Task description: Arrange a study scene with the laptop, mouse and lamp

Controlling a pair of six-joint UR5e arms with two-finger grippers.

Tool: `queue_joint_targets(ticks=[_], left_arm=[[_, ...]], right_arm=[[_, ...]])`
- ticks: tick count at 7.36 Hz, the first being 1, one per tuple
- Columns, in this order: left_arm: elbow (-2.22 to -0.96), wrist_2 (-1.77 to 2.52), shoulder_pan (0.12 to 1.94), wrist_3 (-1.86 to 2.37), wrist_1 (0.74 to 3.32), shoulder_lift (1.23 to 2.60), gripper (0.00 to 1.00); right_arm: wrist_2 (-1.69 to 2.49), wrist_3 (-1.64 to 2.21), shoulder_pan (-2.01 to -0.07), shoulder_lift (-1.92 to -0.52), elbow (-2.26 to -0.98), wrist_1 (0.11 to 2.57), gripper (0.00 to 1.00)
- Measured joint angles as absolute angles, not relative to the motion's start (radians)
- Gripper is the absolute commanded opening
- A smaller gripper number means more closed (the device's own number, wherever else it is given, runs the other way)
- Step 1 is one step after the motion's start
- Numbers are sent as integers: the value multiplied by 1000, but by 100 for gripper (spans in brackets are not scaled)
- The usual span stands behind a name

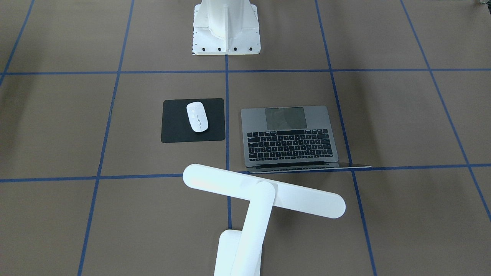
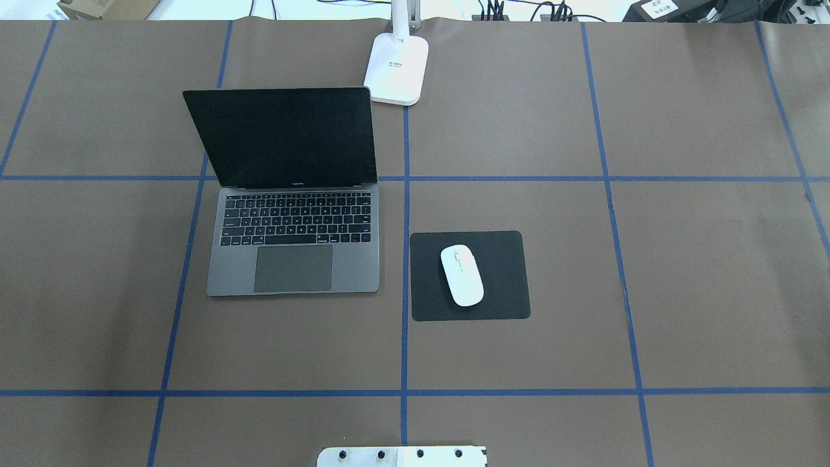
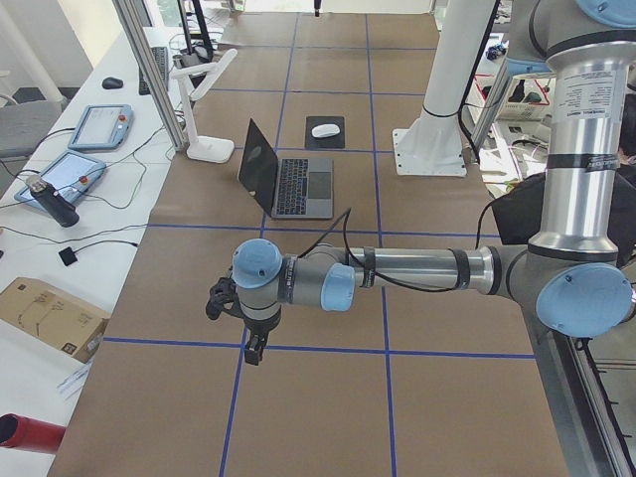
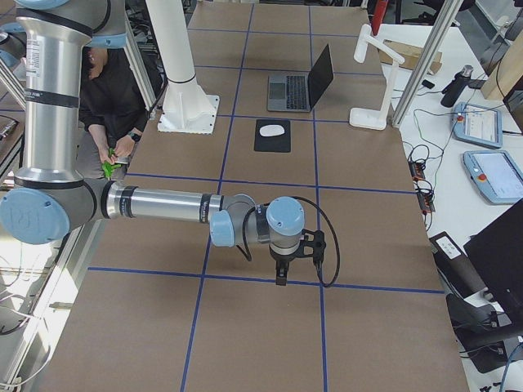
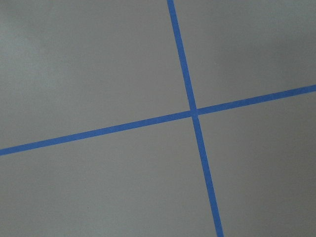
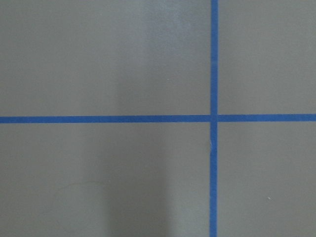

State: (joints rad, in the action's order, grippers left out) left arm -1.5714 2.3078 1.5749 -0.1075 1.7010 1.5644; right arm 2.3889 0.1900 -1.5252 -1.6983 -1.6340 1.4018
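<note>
Three things sit well beyond both pincers, toward the table's middle: the grey laptop, open with a dark screen; the white mouse on a black pad beside it; the white lamp behind. In the overhead view the lamp's head is cut off. The left gripper and right gripper hang over the taped table at opposite ends; their opening I cannot tell.
</note>
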Motion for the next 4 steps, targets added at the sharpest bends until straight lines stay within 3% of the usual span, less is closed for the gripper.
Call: queue_joint_targets(ticks=[4], left_arm=[[-1565,2269,1575,-70,1690,1564,99]], right_arm=[[2383,187,-1550,-1682,-1670,1585,100]])
